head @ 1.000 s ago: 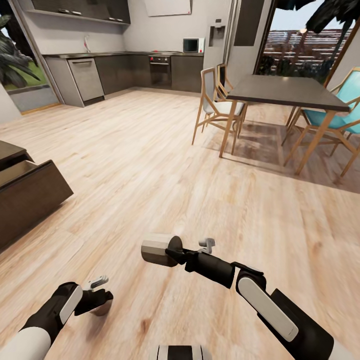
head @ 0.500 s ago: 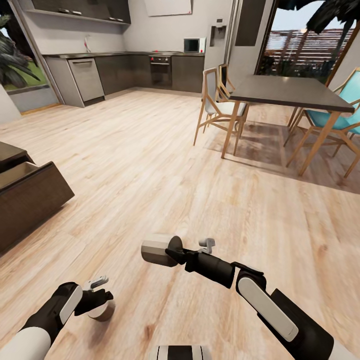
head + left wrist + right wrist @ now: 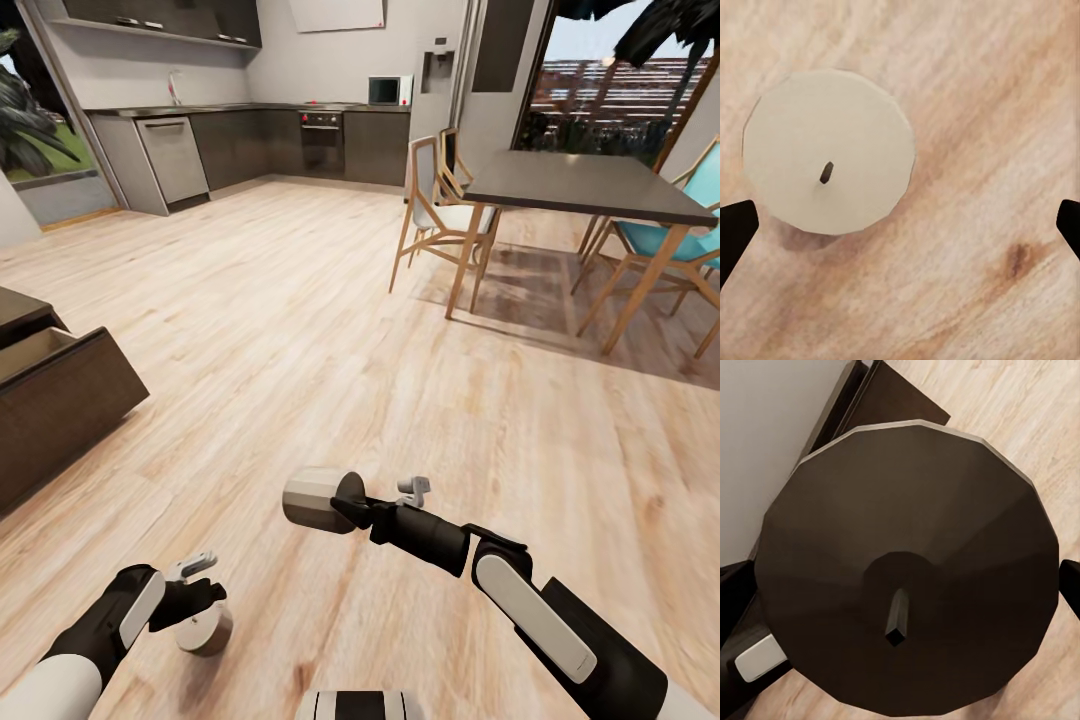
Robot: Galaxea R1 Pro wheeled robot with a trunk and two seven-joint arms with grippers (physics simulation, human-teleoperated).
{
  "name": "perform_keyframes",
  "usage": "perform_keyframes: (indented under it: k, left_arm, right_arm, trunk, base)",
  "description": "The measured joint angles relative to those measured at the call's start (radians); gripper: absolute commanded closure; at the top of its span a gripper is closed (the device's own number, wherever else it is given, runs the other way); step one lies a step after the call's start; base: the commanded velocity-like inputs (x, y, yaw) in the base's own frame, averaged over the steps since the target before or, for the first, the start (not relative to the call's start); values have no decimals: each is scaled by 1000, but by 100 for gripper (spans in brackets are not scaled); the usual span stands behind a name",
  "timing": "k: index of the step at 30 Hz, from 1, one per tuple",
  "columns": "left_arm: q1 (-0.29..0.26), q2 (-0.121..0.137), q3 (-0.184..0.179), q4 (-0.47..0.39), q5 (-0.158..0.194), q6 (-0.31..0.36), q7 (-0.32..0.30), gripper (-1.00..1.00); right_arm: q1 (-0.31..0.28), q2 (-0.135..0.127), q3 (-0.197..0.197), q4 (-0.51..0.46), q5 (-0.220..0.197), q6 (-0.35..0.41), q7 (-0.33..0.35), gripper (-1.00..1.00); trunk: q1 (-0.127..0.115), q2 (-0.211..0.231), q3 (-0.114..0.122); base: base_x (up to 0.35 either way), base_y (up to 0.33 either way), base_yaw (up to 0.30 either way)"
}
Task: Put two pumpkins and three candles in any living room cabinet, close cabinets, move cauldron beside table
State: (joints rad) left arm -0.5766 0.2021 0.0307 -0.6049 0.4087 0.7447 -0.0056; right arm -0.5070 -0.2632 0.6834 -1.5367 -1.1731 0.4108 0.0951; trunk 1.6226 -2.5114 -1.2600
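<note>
My R gripper [image 3: 345, 505] is pinching a candle [image 3: 312, 497], held sideways above the wood floor [image 3: 330, 330]; R wrist cam looks straight at its shaded wick end [image 3: 897, 627]. L gripper [image 3: 196, 610] is spread wide, fingertips [image 3: 735, 232] well apart; a 2nd candle [image 3: 829, 150] stands upright on the floor between them, nearer one finger, not touching. The cabinet [image 3: 55, 405], drawer pulled out, sits beyond the L arm and further to its L. Dining table [image 3: 585, 185] far off to the cabinet's R.
</note>
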Motion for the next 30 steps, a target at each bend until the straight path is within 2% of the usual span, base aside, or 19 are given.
perform_keyframes:
  k: [15,20,30]
  left_arm:
    - [0,1,0,5,-1,0,0,-100]
    - [0,2,2,9,-2,0,1,-100]
    - [0,7,8,9,-2,-1,7,-100]
  right_arm:
    - [0,0,0,2,0,0,-1,100]
    - [0,0,0,2,1,1,-2,100]
    - [0,0,0,7,0,1,-2,100]
  trunk:
    - [0,0,0]
    - [2,-1,-19]
    - [2,-1,-19]
  base:
    - [24,0,0]
    - [0,0,0]
    - [0,0,0]
